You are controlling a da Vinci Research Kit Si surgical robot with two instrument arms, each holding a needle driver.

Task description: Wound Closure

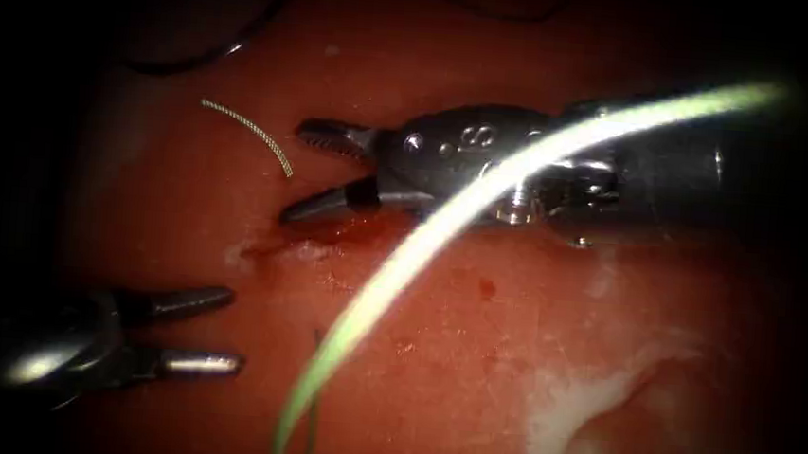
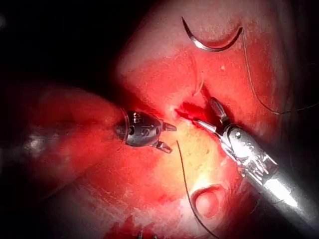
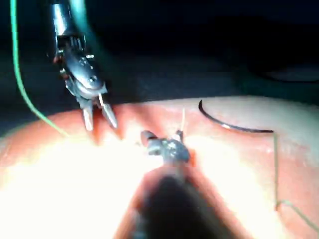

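Note:
The curved needle point(image 1: 249, 133) lies loose on the tissue point(image 1: 510, 339), up and left of the cut point(image 1: 313, 235), held by neither tool; it also lies flat as the needle point(image 2: 212, 44) and the needle point(image 3: 232, 125). My right tool point(image 1: 305, 173) stands open over the cut's red fluid, its lower jaw close to the wound edge, holding nothing. My left tool point(image 1: 233, 331) is open and empty, below and left of the cut. Both show open as the left tool point(image 2: 171, 138) and right tool point(image 2: 204, 112). A green thread point(image 1: 442, 220) arcs across the front of the right tool.
The curved needle lies at the upper left of the tissue, and dark thread point(image 2: 187, 184) trails over it. A pale fatty patch point(image 1: 600, 412) lies at the lower right. The green thread point(image 3: 20, 89) hangs beside the left tool point(image 3: 99, 122).

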